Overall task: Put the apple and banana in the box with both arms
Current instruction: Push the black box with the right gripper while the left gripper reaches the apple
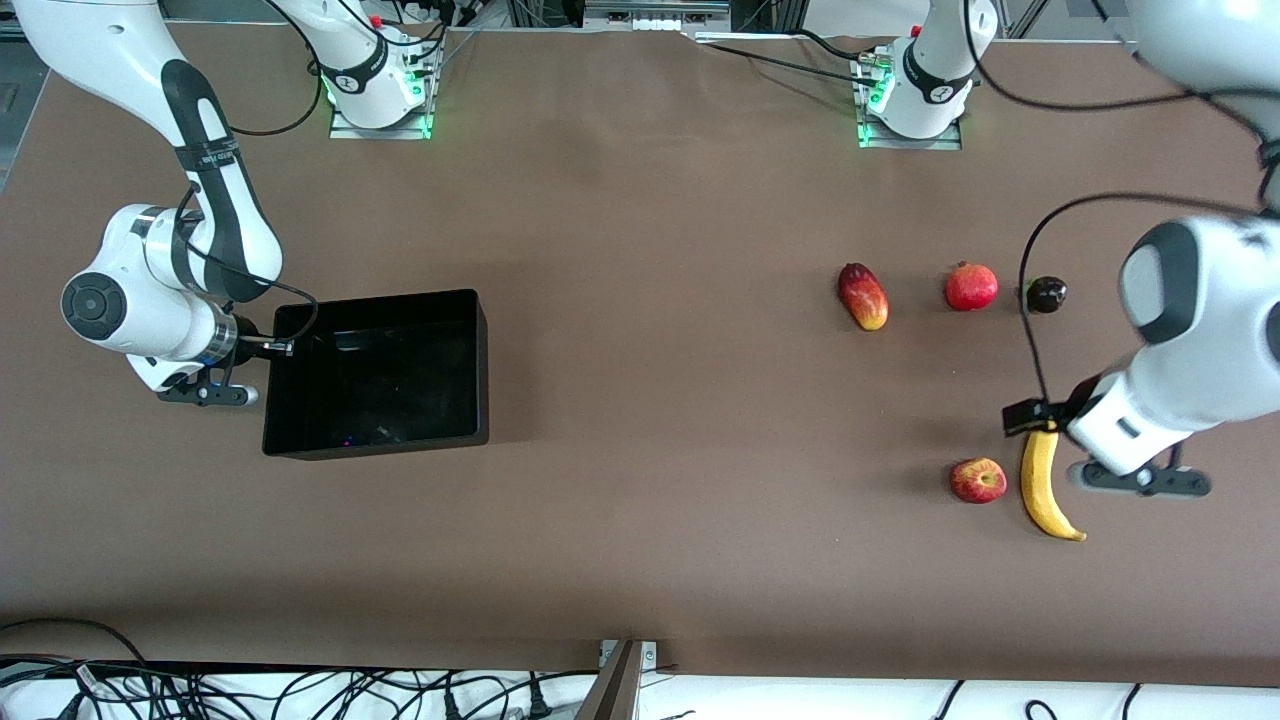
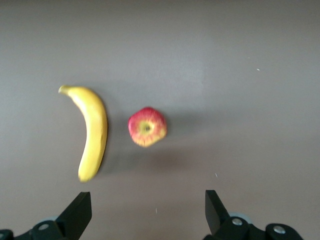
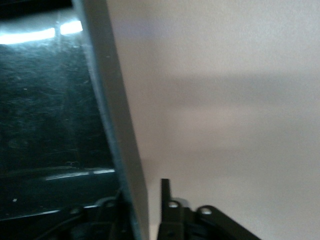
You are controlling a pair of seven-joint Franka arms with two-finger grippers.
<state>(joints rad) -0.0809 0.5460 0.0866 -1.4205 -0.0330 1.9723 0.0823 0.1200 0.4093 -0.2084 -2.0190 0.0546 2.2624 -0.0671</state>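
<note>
While my right gripper (image 3: 150, 210) sat at the box (image 1: 400, 310), its fingers (image 3: 166, 197) stood one on each side of the wall at the end toward the right arm's edge of the tabletop (image 1: 640, 220); the wall ran between them, one finger inside the box and one outside, nearly clenched on it, though I could not tell whether they had pinched it firmly.

My left gripper (image 2: 147, 212) hung over the banana's end near the left arm's edge of the tabletop, its fingers (image 2: 77, 212) spread wide and released, grasping nothing. From the left wrist view both fruits lay on the bare surface below the open fingers, untouched.

The box looked empty: only glossy black floor and reflections showed inside it. It sat toward the right arm's end of the tabletop.

The banana (image 1: 1042, 490) and the apple (image 1: 978, 480) lay just beside each other, apart, toward the left arm's end and nearer the front edge. Farther from the front camera lay a row of three: an oval red-and-yellow fruit (image 1: 863, 296), a pomegranate (image 1: 971, 287) and a small dark fruit (image 1: 1046, 294).

The tabletop was covered in plain brown. Cables (image 1: 300, 695) ran along the white strip at its front edge.
</note>
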